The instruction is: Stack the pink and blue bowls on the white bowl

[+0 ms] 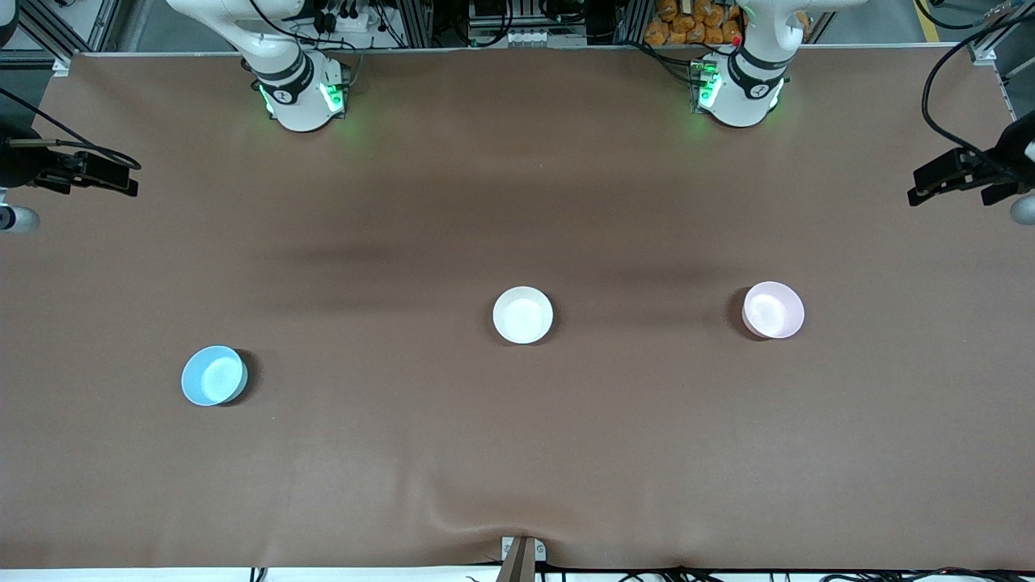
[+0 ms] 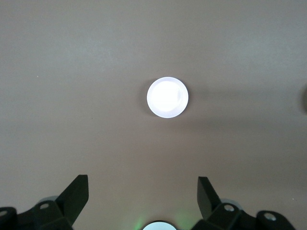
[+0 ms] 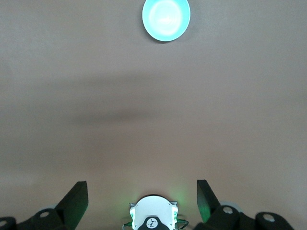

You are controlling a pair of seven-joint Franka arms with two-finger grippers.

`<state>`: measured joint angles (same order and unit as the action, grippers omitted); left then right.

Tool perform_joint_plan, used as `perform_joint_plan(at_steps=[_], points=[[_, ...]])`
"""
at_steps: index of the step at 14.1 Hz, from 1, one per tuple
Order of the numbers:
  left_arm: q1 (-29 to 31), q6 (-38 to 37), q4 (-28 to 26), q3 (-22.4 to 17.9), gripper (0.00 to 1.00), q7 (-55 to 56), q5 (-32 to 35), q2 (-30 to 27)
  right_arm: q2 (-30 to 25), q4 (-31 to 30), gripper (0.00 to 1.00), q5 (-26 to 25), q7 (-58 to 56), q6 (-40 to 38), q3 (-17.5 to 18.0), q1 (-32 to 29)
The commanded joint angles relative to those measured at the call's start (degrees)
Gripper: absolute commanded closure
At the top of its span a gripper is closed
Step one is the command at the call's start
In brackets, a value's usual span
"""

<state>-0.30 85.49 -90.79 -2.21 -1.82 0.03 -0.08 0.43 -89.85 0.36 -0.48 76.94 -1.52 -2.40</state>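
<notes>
Brown cloth covers the whole table in the front view. Three bowls stand well apart on it, none stacked. The white bowl sits near the middle. The pink bowl sits toward the left arm's end, level with the white one. The blue bowl sits toward the right arm's end, a little nearer the camera's edge. The left gripper hangs over its end edge of the table, the right gripper over the other end edge; neither holds anything.

From the left wrist, the left gripper shows its fingers spread wide and empty, high above the pink bowl.

From the right wrist, the right gripper is likewise wide apart and empty, with the blue bowl well off from it.

Judging by this, no stacking has begun. The next move probably calls for one arm to come down on a coloured bowl's rim and grip it.
</notes>
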Motion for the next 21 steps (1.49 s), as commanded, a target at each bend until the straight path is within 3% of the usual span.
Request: perform_joint_plan(at_steps=[1,5,12,15,21], points=[[0.65,-0.24,0.71,-0.16,0.00,-3.09,-0.74,3.06,-0.52,-0.06,0.00,-0.45,-0.39,-0.21,0.11,-1.37],[3.28,3.70,-0.95,-0.16,0.00,-6.26,-0.21,6.67,-0.52,-0.15,0.00,-0.36,-0.39,-0.47,0.12,-1.29],[5.22,22.59,-12.90,0.19,0.00,-10.05,-0.91,12.37,-0.35,-0.24,0.00,-0.71,-0.39,-0.56,0.29,-1.20],[5.14,26.56,-15.98,0.36,0.00,-10.05,-3.36,15.28,-0.34,-0.06,0.00,-0.80,-0.31,-0.04,0.29,-1.03],[5.13,41.23,-24.24,1.94,0.17,-10.05,-4.69,20.20,-0.26,-0.15,0.00,-0.97,-0.39,0.85,0.38,-1.29]])
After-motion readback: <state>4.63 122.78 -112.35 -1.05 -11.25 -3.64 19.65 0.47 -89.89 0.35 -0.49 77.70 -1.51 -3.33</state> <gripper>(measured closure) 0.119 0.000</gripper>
